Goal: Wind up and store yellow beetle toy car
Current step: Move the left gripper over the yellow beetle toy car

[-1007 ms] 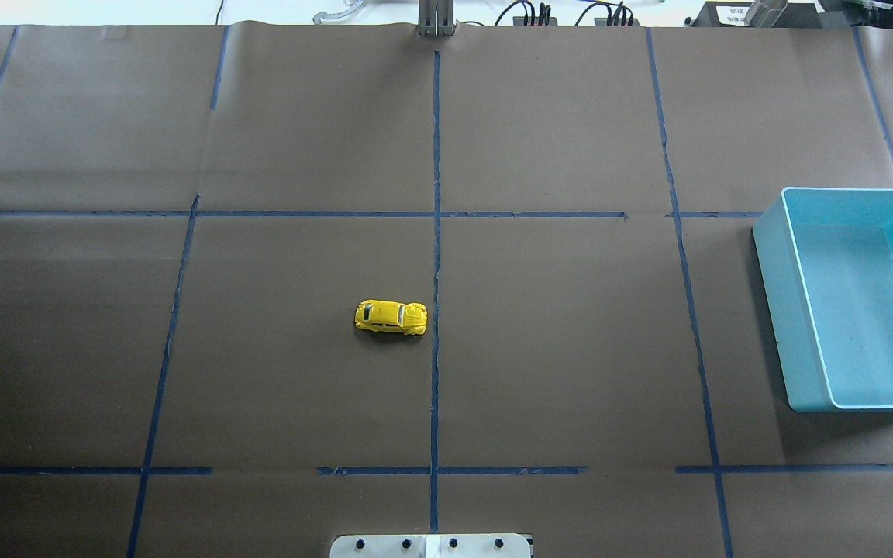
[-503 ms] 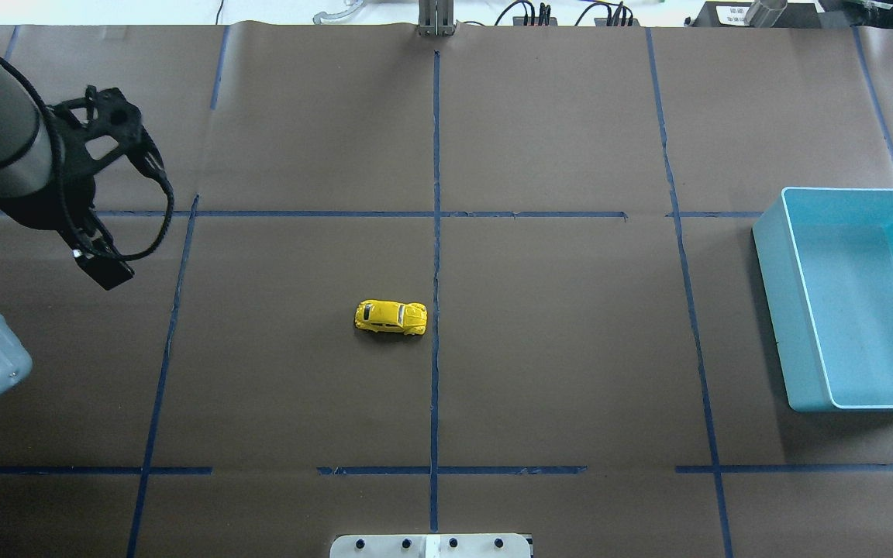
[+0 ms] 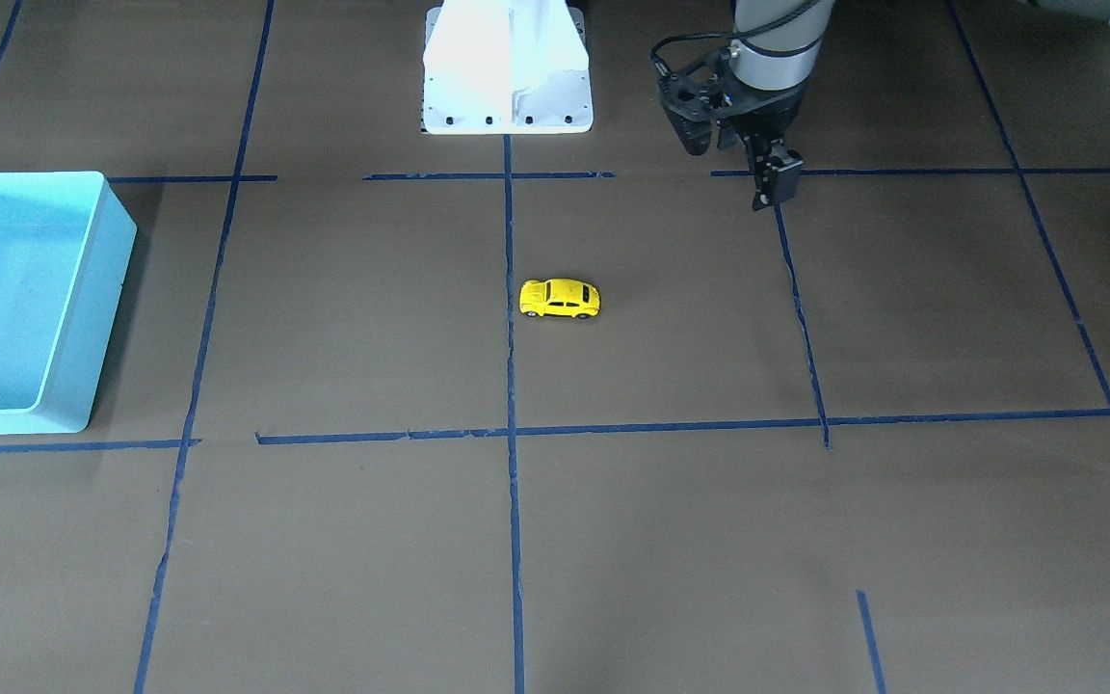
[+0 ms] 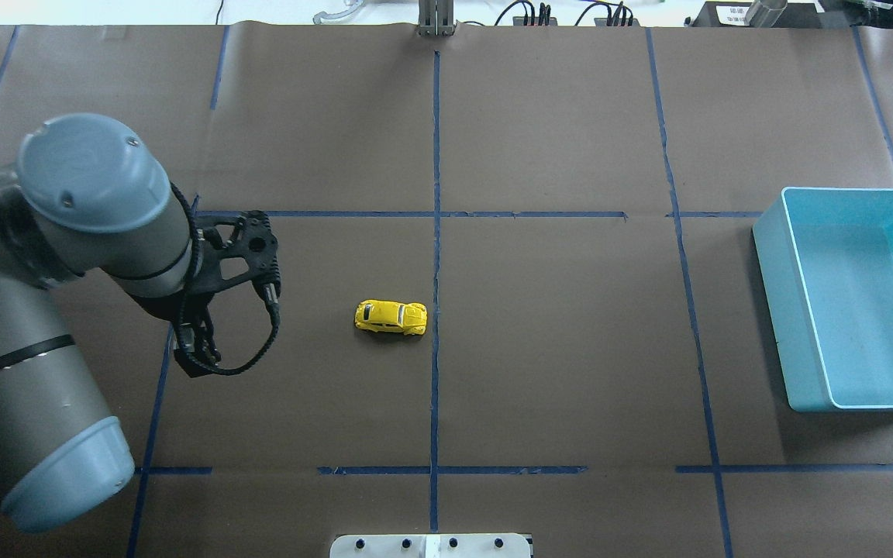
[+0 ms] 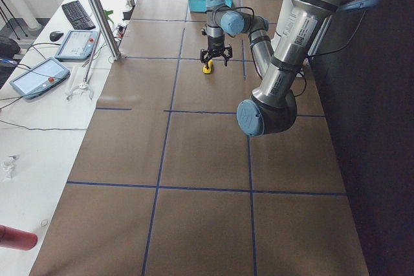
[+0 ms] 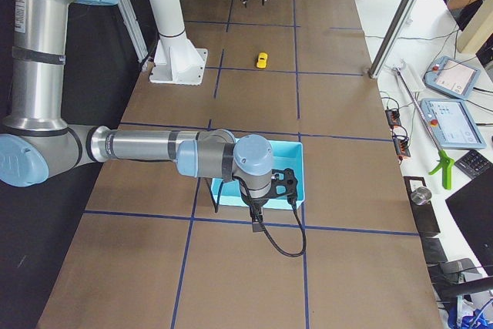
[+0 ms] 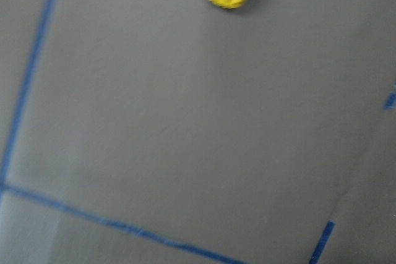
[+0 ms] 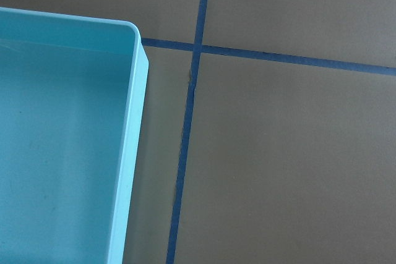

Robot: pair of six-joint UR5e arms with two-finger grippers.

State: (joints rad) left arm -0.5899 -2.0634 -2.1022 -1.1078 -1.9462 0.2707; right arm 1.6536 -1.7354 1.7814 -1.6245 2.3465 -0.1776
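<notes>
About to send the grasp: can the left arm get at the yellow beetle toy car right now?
Probably yes. The yellow beetle toy car sits alone on the table, and nothing lies between it and the left gripper.

Brown paper covered the whole surface [image 4: 555, 116], and blue tape lines [image 4: 436, 155] cut it into big squares. Along its far side ran a white bench [image 5: 39, 140], and on it sat two tablets [image 5: 76, 44], a keyboard [image 5: 77, 12] and a mouse [image 5: 56, 35]. A slanting metal post [image 5: 97, 14] rose at the bench's edge. Black cables [image 4: 539, 14] crowded the far rim. The near floor [image 5: 381, 159] lay dark; the light was bright and even.
</notes>
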